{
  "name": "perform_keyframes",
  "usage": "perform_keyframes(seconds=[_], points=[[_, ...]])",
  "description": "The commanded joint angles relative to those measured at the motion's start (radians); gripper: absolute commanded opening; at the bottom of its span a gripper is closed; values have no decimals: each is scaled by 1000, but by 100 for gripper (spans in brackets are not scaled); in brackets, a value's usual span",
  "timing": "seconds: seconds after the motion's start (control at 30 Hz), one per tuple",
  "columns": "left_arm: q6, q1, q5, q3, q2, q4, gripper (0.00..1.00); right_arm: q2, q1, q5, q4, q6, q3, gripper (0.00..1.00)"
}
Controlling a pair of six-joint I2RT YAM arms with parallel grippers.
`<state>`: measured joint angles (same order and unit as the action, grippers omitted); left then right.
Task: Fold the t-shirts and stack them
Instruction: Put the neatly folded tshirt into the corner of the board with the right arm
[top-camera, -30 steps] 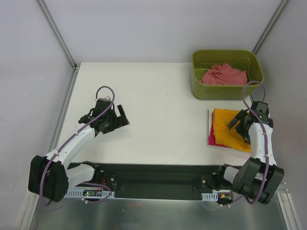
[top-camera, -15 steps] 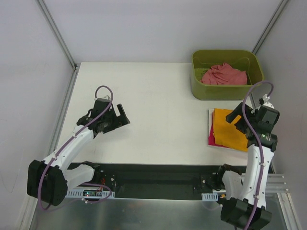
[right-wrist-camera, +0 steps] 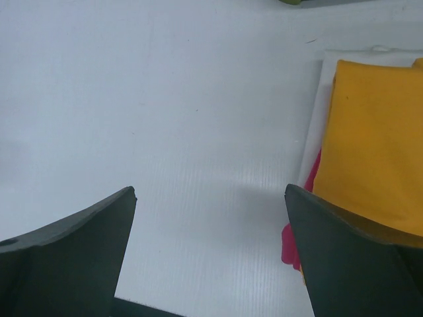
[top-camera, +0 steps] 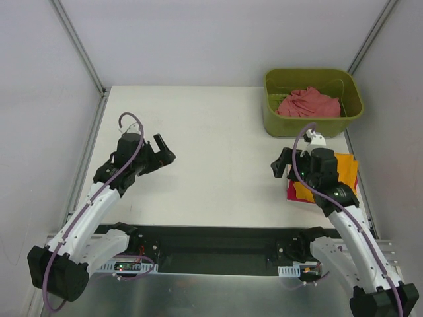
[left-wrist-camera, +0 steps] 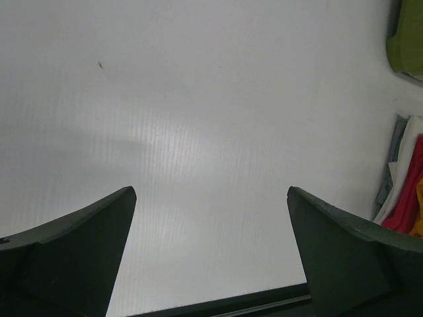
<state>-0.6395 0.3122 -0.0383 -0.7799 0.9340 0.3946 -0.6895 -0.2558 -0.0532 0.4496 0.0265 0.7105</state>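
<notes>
**A:** Are both hands empty?

**B:** Yes. The left gripper (top-camera: 160, 153) hangs at eight o'clock over the table (top-camera: 218, 132), jaws spread wide with nothing between them. The right gripper (top-camera: 285, 166), at four o'clock, is just as wide and hovers beside the folded stack.

**A:** And the stack itself?

**B:** The orange-yellow shirt (top-camera: 345, 168) lies on the magenta shirt (top-camera: 291, 193), whose edge peeks out at the near-left corner. The right arm crosses above both, so a low sweep could drag the top fold askew.

**A:** Farther back?

**B:** The salmon-pink shirt (top-camera: 308, 104) sits crumpled in the olive bin (top-camera: 274, 124) at one o'clock. A grab at a bunched wad might lift it tangled, or a finger could catch the bin's wall and shove it.
</notes>
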Motion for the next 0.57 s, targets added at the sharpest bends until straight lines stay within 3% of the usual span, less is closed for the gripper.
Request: perform_keyframes(seconds=[0.0, 0.13, 0.53], points=[[6, -9, 87, -56, -52, -11, 99, -73, -36, 62, -250, 85, -58, 100], [6, -9, 127, -64, -70, -11, 99, -139, -95, 79, -350, 96, -100, 100], [-6, -9, 143, -25, -80, -11, 99, -235, -197, 168, -407, 44, -100, 99]])
